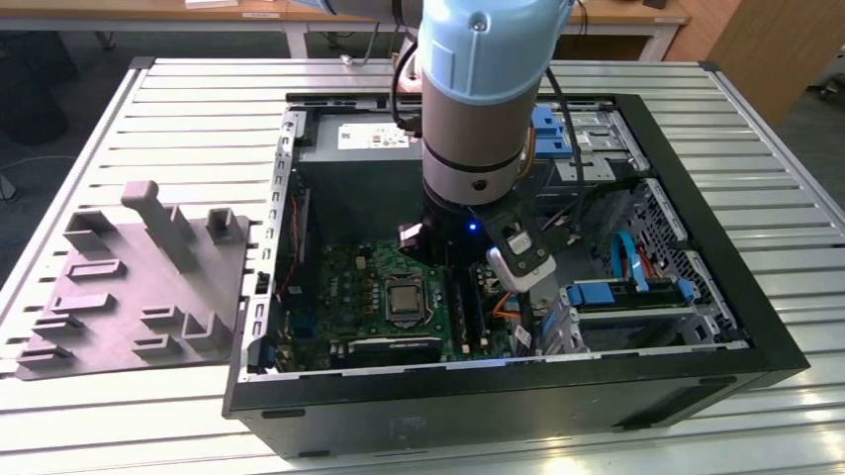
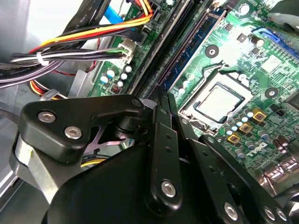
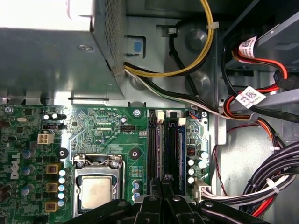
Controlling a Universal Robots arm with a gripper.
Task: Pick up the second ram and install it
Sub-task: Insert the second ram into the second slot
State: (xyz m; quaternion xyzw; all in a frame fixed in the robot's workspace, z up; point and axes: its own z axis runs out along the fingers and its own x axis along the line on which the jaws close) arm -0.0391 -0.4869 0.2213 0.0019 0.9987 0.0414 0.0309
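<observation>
My gripper (image 1: 453,265) reaches down into the open computer case (image 1: 739,327), over the memory slots beside the processor socket (image 3: 96,191). In both wrist views its black fingers (image 2: 161,121) are shut together, tips at the slot line. A long blue stick, the second ram (image 2: 189,63), stands in a slot (image 3: 179,149) and runs away from the fingertips. I cannot tell whether the tips pinch its edge or only touch it. Two black slots (image 3: 155,149) lie next to it.
Bundled cables (image 3: 261,186) and a power connector (image 2: 125,51) crowd one side of the slots. The metal power supply box (image 3: 60,51) is at the board's far end. Blue drive clips (image 1: 620,292) sit in the case at the exterior view's right. A grey holder (image 1: 139,287) lies outside, left.
</observation>
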